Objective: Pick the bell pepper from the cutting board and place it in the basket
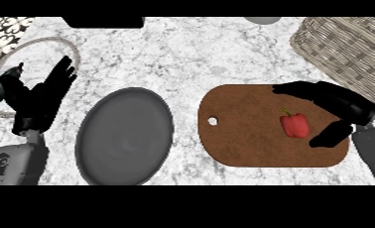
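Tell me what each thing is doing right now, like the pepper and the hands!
bell pepper: lying on the cutting board, not lifted yet
cutting board: flat on the counter, holding the pepper
right hand: open, fingers and thumb either side of the pepper
left hand: open, resting at the left edge, fingers up
basket: at the top right, no pepper in it
plate: flat on the counter

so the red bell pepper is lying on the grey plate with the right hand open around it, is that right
Not quite. In the head view the red bell pepper lies on the brown cutting board, not on the grey plate, which sits to the board's left. The rest holds: the right hand is open around the pepper, fingers and thumb on either side of it.
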`<state>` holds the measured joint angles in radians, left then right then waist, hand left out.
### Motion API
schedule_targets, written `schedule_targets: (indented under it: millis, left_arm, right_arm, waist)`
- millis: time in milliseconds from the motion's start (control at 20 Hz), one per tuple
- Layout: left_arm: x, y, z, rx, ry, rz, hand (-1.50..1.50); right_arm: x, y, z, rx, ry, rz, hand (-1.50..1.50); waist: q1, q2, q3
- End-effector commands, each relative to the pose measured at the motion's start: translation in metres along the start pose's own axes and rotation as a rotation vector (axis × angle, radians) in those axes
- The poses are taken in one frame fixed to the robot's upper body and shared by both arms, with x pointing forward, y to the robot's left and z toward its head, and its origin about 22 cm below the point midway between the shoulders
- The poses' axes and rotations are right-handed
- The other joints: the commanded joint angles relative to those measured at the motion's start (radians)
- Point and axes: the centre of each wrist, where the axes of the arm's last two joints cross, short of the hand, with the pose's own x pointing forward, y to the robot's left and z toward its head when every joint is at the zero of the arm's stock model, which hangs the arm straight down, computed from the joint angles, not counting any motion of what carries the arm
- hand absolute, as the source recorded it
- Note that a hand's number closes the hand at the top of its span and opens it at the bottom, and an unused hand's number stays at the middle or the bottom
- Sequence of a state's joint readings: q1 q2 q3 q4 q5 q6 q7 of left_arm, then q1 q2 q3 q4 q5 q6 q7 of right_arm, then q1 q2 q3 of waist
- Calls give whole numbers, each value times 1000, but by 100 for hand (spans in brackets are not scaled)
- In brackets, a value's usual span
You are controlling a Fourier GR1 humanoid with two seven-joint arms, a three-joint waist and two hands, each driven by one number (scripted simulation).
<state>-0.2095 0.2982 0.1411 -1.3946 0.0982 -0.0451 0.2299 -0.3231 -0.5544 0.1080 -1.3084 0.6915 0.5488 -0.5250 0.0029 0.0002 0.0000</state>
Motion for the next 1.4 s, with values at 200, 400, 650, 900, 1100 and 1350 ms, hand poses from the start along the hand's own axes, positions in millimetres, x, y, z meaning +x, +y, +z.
schedule_targets:
  millis: [200,400,650,900,1100,1350]
  left_arm:
    - [-2,-1,9,2,-2,-5,0]
    - [-13,-10,11,-3,-7,2,0]
    - [1,-1,-10,17,-6,6,0]
    - [3,-6,-3,-3,-4,-8,0]
    - [4,-16,-4,-25,-14,3,0]
    - [9,-27,-8,-63,-22,-12,0]
  right_arm:
    - [23,21,-33,70,-43,103,150]
    - [-2,18,-17,82,-52,118,150]
    - [23,50,-31,95,-83,134,150]
    - [24,49,-77,-225,479,-123,150]
    - [57,50,-114,-378,671,-273,150]
    - [90,-1,-131,-770,648,-422,150]
  waist:
    - [1,-1,0]
    - [3,0,0]
    - [-5,0,0]
    - [21,7,-4]
    - [30,4,-4]
    - [76,6,3]
